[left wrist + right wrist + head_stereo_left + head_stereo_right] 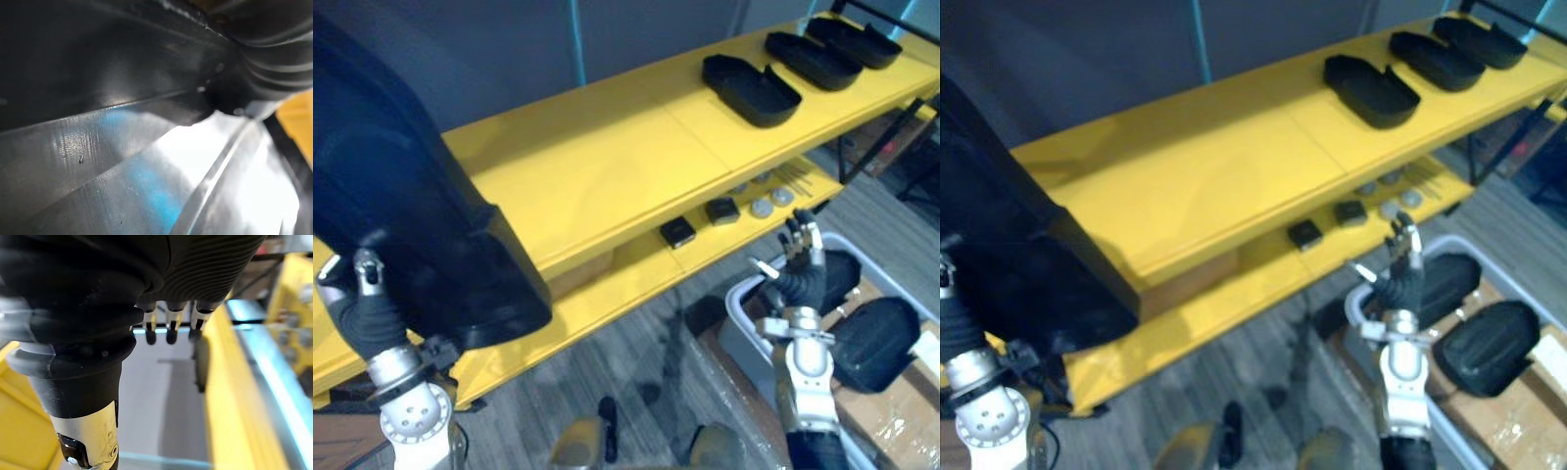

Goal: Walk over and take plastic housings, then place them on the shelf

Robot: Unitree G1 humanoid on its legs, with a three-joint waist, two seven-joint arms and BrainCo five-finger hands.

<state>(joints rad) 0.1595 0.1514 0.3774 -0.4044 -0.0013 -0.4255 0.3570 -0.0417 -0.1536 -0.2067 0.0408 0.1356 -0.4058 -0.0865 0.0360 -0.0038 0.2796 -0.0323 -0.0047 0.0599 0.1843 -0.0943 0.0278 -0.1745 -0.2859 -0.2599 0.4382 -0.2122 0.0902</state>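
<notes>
A large black plastic housing [401, 196] hangs over the left end of the yellow shelf [597, 157], partly above its top board. My left hand [362, 299] holds it from below, thumb clamped on its edge; the left wrist view shows the housing's glossy inner wall [98, 98] from very close. Three more black housings [751, 88] [813, 59] [854, 41] lie in a row on the shelf's right end. My right hand [803, 264] stands open, fingers pointing forward, empty, above a grey bin [741, 299]. In the bin lie further housings [873, 343] [1445, 274].
The lower shelf board [636, 284] carries two small black boxes [677, 232] [722, 210] and a few grey discs [762, 207]. A cardboard box [896, 421] sits beside the bin. A dark frame [871, 137] stands at the shelf's right end.
</notes>
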